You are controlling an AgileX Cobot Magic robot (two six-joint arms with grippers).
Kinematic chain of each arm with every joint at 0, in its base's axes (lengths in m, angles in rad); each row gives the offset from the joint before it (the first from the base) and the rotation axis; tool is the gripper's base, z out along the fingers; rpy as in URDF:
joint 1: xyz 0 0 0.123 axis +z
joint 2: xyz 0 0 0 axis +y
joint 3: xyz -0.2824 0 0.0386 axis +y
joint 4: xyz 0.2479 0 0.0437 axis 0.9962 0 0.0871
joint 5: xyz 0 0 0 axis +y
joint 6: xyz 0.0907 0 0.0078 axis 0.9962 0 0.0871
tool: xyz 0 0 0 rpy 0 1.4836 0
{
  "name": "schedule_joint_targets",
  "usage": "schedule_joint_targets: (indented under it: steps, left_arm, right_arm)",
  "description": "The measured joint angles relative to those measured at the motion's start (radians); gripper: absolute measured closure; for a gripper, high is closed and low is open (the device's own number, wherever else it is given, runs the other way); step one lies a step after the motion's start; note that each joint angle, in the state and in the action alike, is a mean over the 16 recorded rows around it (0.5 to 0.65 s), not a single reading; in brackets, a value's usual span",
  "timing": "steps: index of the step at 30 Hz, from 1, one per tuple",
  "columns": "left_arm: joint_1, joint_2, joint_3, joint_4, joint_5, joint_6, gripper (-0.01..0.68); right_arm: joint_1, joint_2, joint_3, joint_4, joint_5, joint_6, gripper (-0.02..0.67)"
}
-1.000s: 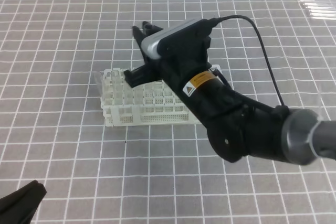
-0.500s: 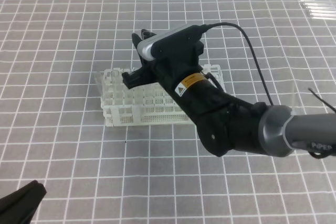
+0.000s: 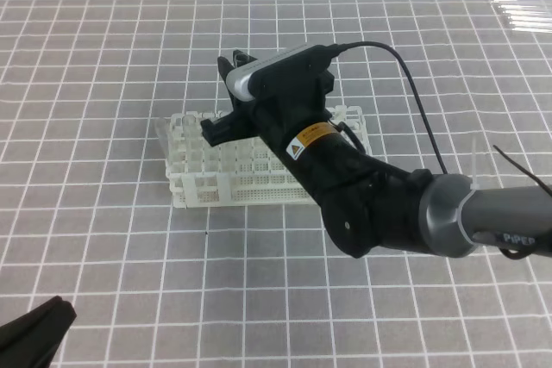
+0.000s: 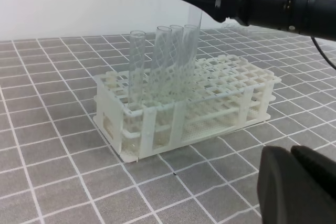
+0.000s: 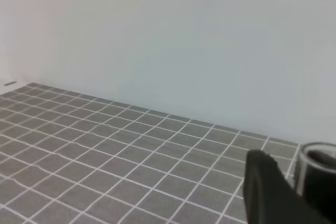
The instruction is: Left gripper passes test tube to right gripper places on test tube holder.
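- The exterior high view looks down from above and in front of the test tube holder (image 3: 259,161), far enough to take in the gridded mat (image 3: 103,239) around it.
- The left wrist view sits low and close beside the test tube holder (image 4: 199,103), facing it almost level (its own dark fingers (image 4: 299,187) fill the lower right corner).
- The right wrist view faces away over the mat (image 5: 105,166) towards a pale wall (image 5: 168,35); the holder is outside it.
- Exterior and left wrist views share the holder.
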Motion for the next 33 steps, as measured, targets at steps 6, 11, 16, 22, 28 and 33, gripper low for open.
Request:
schedule_joint_targets:
  steps: [6, 11, 16, 22, 28, 33]
  left_arm:
    - [0.0, 0.0, 0.001, 0.0, 0.001, 0.0, 0.674]
    - [0.0, 0.001, 0.002, 0.0, 0.002, 0.001, 0.674]
    - [0.0, 0.001, 0.002, 0.0, 0.003, 0.001, 0.674]
    - [0.0, 0.0, 0.001, 0.0, 0.002, 0.0, 0.673]
    - [0.0, 0.0, -0.001, 0.0, 0.002, 0.0, 0.673]
    - [0.0, -0.001, -0.001, 0.0, 0.001, 0.0, 0.673]
  right_arm:
    - [-0.001, 0.0, -0.001, -0.007, 0.009, 0.012, 0.56]
    - [0.0, -0.006, -0.002, -0.021, 0.02, 0.015, 0.56]
    - [0.0, -0.022, -0.002, -0.033, 0.036, 0.013, 0.56]
    - [0.001, -0.048, -0.001, -0.043, 0.063, 0.011, 0.56]
    - [0.001, -0.067, -0.001, -0.043, 0.108, 0.011, 0.56]
    - [0.001, -0.072, -0.001, -0.044, 0.134, 0.015, 0.56]
